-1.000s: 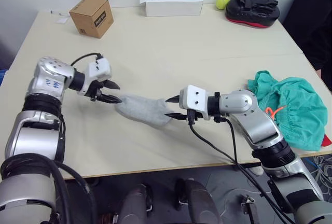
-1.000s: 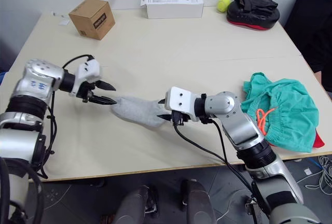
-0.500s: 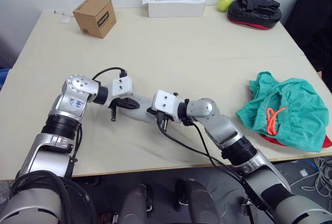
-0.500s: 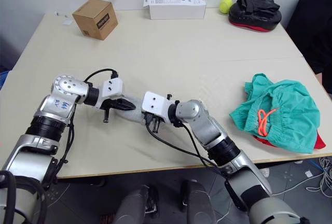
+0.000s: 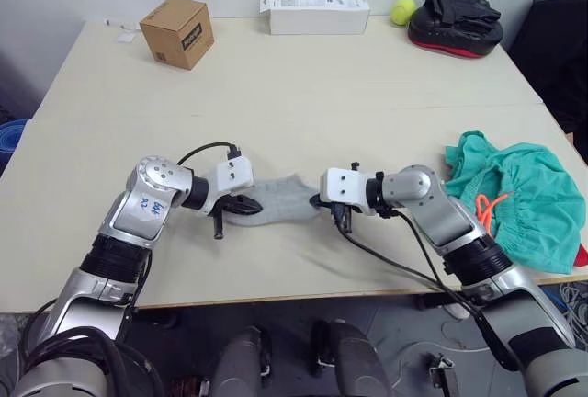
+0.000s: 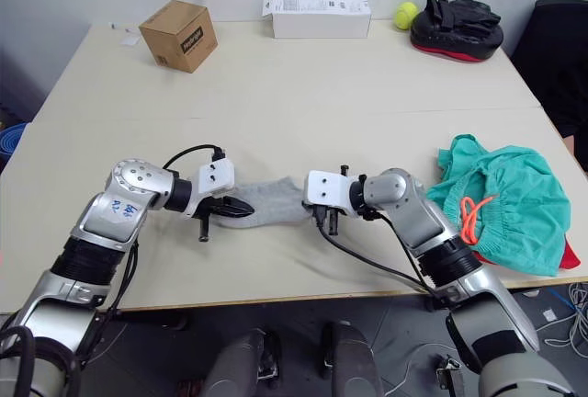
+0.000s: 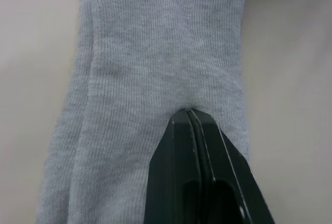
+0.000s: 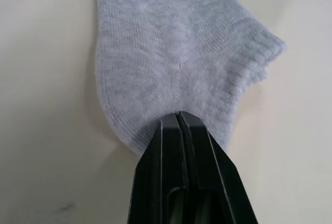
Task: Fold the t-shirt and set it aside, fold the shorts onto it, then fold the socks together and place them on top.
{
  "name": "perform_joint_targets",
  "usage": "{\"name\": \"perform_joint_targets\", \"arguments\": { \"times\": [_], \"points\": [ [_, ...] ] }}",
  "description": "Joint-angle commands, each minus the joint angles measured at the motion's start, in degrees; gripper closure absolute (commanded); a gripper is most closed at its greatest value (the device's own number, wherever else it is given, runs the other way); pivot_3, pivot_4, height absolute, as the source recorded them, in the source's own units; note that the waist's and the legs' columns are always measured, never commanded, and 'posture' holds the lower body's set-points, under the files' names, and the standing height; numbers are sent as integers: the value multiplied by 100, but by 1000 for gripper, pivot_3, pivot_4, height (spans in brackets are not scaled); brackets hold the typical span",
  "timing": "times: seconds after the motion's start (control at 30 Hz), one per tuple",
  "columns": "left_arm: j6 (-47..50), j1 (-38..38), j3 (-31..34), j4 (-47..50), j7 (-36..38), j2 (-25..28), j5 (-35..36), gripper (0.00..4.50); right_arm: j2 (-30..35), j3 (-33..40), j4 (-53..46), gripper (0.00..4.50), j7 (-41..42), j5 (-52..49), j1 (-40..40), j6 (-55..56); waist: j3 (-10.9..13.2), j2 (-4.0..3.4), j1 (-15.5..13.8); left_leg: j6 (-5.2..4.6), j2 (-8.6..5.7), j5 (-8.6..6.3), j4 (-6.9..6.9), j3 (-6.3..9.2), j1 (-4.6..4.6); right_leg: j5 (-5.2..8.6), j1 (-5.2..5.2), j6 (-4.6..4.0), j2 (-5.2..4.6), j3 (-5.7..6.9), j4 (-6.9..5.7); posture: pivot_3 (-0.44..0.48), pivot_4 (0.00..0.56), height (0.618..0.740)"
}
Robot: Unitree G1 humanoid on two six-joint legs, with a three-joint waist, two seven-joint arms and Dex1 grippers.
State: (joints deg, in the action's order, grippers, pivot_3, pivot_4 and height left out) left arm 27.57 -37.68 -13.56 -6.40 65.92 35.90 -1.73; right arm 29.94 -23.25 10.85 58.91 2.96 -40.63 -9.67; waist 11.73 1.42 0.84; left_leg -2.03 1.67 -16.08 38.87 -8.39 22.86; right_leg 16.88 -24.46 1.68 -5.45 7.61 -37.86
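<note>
Grey socks [image 5: 278,200] stretched flat near the tabletop's [image 5: 303,85] front edge.
Pinched at opposite ends by left pincer [image 5: 248,205] and right pincer [image 5: 317,201], fingers pressed together on the knit. Shorts [image 5: 514,197] heaped over the t-shirt [image 5: 579,255] by the right edge; wide bare tabletop behind, brown box [image 5: 177,31] far back.

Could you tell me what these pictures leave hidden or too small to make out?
- T-shirt: one red edge shows in the eye views; the shorts cover the rest.
- Socks: whether each gripper pinches both layers, hidden under its shut fingers.
- Print on the white box: too small.
</note>
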Motion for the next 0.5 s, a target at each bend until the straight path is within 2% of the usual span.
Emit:
{"name": "perform_joint_targets", "arguments": {
  "times": [0.03, 0.13, 0.23, 0.37, 0.5],
  "points": [
    [-74, 40, 21, -64, -176, 35, -4, 4466, -298, 341, -249, 4500, -22, -378, -139, -406, 0, 0, 8, 0, 1, 0, 0, -1, 0, 0, -1, 0, 0, 0, 0, 0, 150, 740],
    [-238, 23, 94, -187, -189, 120, 54, 4466, -873, 442, -645, 4500, -340, -596, -312, -985, 0, -1, 35, 2, 2, 1, 0, -1, 4, 0, -7, 0, 0, 0, -3, 0, 150, 740],
    [-281, -3, 165, -255, -232, 147, 124, 4466, -1177, 140, -669, 4500, -486, -350, -250, -1040, 0, -1, 71, 5, 3, 0, -4, 0, 5, 0, -11, -1, 0, 0, -7, 0, 150, 740],
    [-216, 39, 288, -217, -318, 196, 245, 4466, -1201, -283, -203, 4500, -690, 159, -100, -696, 0, 0, 61, 3, -1, -2, -3, 1, 12, 0, -12, 0, -1, 2, 1, 0, 150, 740],
    [-278, 253, 375, -164, -373, 364, 261, 4466, -938, -357, 235, 4500, -804, 487, 59, -285, 0, -1, 78, 1, -1, -3, -3, -2, 14, 0, -15, 0, -2, 0, 1, 0, 150, 740]
  ]
}}
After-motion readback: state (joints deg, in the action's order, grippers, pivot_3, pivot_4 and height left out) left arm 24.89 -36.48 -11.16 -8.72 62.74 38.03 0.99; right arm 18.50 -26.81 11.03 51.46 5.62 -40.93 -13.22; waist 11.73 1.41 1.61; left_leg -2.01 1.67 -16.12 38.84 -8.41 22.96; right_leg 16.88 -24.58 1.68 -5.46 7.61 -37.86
